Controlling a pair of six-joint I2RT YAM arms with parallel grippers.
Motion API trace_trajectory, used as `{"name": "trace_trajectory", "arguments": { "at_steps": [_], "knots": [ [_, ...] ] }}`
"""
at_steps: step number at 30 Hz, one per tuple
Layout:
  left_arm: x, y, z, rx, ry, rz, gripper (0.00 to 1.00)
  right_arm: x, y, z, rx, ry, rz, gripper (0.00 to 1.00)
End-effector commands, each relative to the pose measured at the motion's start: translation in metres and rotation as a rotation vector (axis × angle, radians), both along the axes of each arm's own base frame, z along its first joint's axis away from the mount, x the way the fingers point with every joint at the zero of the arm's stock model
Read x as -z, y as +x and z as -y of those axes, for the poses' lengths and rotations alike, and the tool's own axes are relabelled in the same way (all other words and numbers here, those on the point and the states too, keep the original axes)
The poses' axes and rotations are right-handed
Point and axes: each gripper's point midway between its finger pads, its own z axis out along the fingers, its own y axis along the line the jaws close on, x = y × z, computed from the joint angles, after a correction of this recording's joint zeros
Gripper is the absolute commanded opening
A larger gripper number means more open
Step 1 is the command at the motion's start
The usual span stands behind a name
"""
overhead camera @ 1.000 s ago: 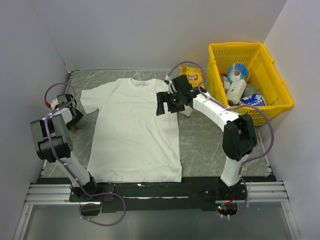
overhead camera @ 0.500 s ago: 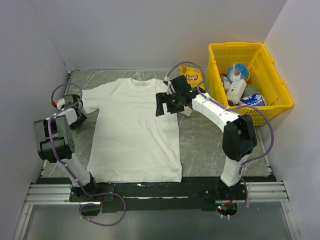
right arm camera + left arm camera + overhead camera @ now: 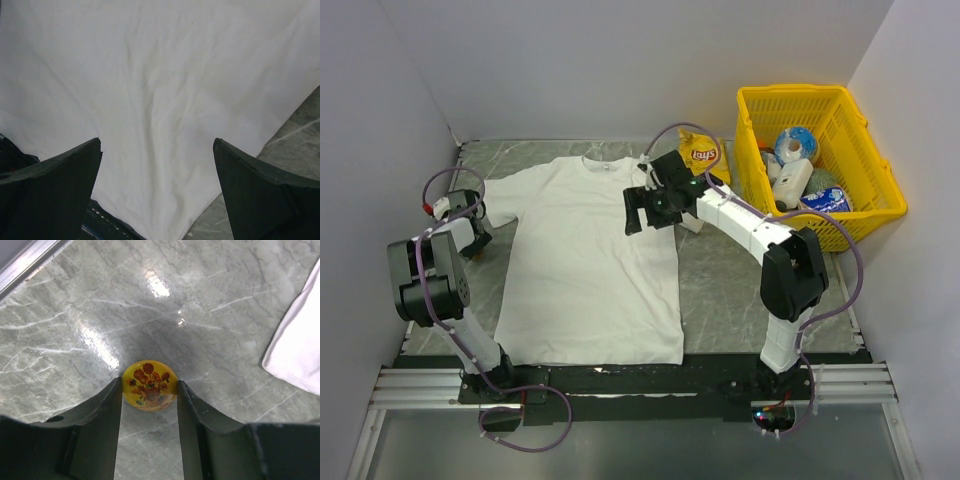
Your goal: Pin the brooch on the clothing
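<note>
Plain white walls point(image 3: 620, 60) stand on three sides of the bench point(image 3: 720, 290). Its top is grey marble with pale streaks, and bright light shines off it.

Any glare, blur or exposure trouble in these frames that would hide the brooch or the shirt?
Left wrist: bright glare streaks on the marble table, none on the brooch, which is sharp. Right wrist: the T-shirt is dim and greyish, creases faint; the dark fingers look soft. Top external: even light, soft shadows, no blur.
</note>
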Motion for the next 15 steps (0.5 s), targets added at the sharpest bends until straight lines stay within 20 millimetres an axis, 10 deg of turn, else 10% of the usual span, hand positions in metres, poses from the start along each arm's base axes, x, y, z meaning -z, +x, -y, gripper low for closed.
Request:
{"name": "trace_trajectory", "arguments": {
  "at_steps": [1,15],
  "knots": [
    [-0.007,0.01,0.023,0.063,-0.093,0.072,0.3,-0.017,0.007,-0.013,0.004,-0.002,0.04,1.0],
    [-0.075,0.044,0.081,0.252,-0.136,0.223,0.31,-0.033,0.007,-0.019,0.018,0.033,0.092,1.0]
  ]
}}
